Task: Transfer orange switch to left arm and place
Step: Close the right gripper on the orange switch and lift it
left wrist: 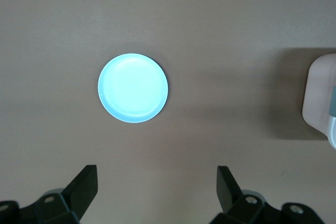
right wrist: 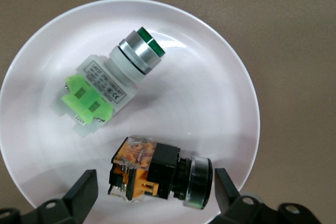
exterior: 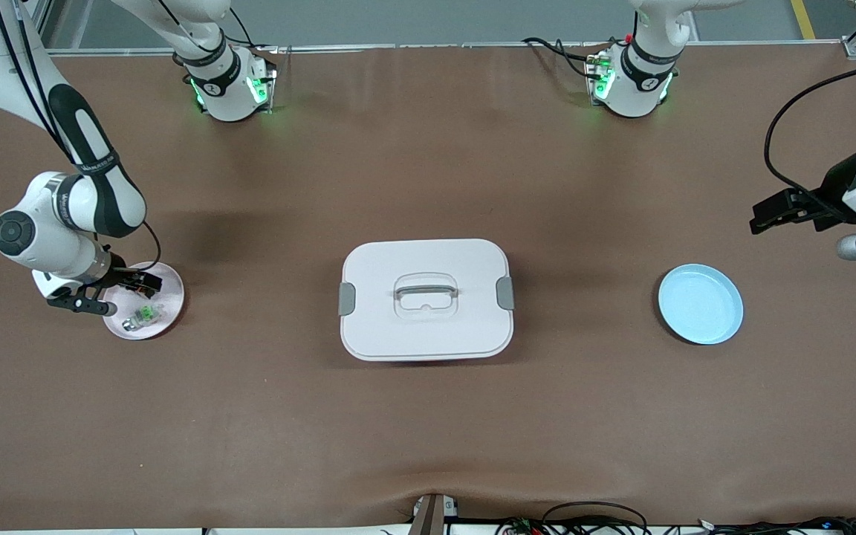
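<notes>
The orange switch [right wrist: 157, 174] lies on its side on the pink plate [right wrist: 220, 103], right between the fingertips of the right gripper [right wrist: 152, 195], which is down low over the plate's edge at the right arm's end of the table. The fingers [right wrist: 84, 187] stand spread on either flank of it with a gap showing on both sides, so nothing is pinched yet.

To me it looks like a light, rigid bit of plastic: a black block with an orange contact part at one end and a round dark cap at the other. The cap would likely roll or slip out of a pinch. The flat black sides of the block seem the surest place to hold, and they also leave an end sticking out for the other arm to take.

Just past the fingertips on the same plate sits the green-and-silver switch [right wrist: 113, 80], near but not touching, so a sloppy closing could nudge it.

The left gripper [left wrist: 156, 182] waits in the air with its fingers wide apart, high above the table and well away from the blue plate [left wrist: 133, 87]. Between the two plates squats the white box [exterior: 426, 299], lid and handle up, squarely across the straight path, so the handover must go over or around it.
</notes>
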Available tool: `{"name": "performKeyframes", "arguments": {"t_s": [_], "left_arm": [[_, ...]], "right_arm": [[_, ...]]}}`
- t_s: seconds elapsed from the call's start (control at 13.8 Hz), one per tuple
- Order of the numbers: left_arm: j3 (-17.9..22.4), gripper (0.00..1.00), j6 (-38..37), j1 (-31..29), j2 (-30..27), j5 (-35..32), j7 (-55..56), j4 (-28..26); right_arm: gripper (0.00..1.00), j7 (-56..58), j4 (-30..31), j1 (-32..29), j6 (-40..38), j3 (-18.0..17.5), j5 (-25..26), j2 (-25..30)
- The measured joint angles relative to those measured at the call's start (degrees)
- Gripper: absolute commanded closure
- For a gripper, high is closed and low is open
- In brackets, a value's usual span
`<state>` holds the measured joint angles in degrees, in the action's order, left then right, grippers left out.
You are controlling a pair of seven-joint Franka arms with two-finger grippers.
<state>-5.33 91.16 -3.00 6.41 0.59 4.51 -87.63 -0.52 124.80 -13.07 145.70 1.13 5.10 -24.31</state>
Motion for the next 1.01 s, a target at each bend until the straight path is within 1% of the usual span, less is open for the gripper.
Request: {"name": "performKeyframes", "arguments": {"t_s": [0.07, 0.29, 0.36, 0.43, 0.72, 0.87, 1.01], "left_arm": [[0.00, 0.00, 0.35, 0.00, 0.47, 0.00, 0.00, 0.01], [0.00, 0.00, 1.22, -0.01, 1.45, 0.00, 0.00, 0.02], [0.00, 0.00, 1.28, -0.01, 1.53, 0.00, 0.00, 0.03], [0.00, 0.00, 1.29, -0.01, 1.53, 0.00, 0.00, 0.05], [0.01, 0.00, 1.50, -0.01, 1.53, 0.00, 0.00, 0.19], [0.00, 0.00, 1.59, 0.01, 1.53, 0.00, 0.00, 0.22], [0.00, 0.00, 1.77, 0.02, 1.53, 0.00, 0.00, 0.24]], "right_arm": [[0.26, 0.00, 0.01, 0.00, 0.00, 0.00, 0.00, 0.00], [0.63, 0.01, 0.00, 0.00, -0.26, 0.02, 0.00, 0.08], [0.71, 0.01, 0.00, 0.00, -0.38, 0.02, 0.00, 0.11], [0.72, 0.02, 0.00, 0.00, -0.42, 0.02, 0.00, 0.11], [0.72, 0.05, -0.23, 0.00, -2.40, 0.02, 0.00, 0.25], [0.72, 0.21, -0.68, 0.00, -4.95, 0.02, 0.01, 0.67], [0.72, 0.82, -1.85, 0.00, -9.93, 0.01, 0.02, 2.14]]}}
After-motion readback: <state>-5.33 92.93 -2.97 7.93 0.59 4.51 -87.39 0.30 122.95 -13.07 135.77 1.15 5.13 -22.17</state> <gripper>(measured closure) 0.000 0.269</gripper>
